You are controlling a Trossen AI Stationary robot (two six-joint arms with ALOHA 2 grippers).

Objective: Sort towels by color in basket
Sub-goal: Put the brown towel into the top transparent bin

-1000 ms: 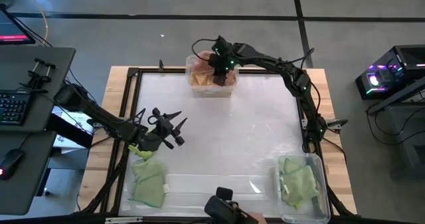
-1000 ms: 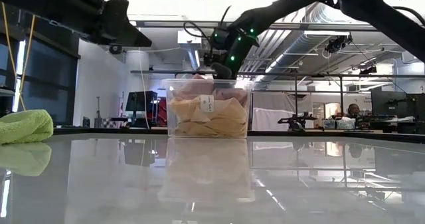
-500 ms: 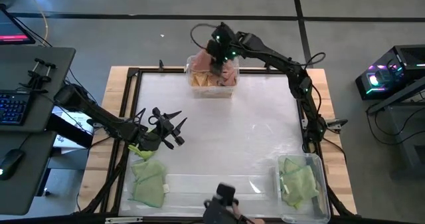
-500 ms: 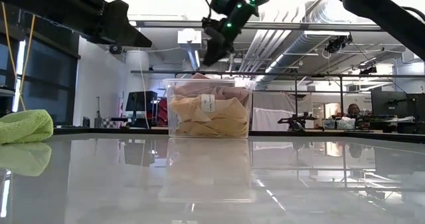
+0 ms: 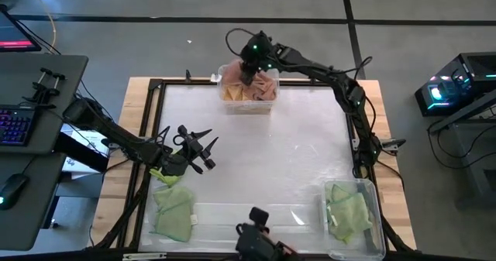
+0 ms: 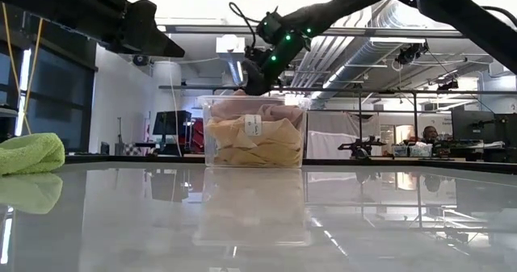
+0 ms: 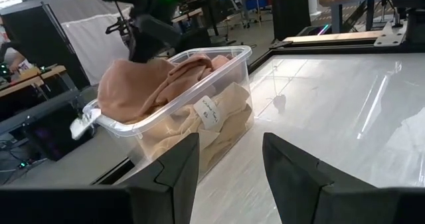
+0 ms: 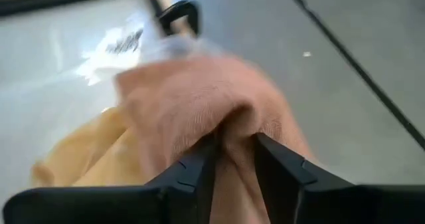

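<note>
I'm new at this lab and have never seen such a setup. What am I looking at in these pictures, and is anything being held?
It is a robot with two dark arms working at a table. One picture looks straight down, one looks level across the tabletop, and two come from cameras on the arms' wrists.

At the far edge stands a clear bin of mustard towels with a salmon pink towel on top. The right gripper reaches down into it, its fingers pinching a fold of the pink towel.

The left gripper hangs open at the left side, holding nothing, above a pile of green towels. More green towels lie in a second clear bin at the near right.
</note>
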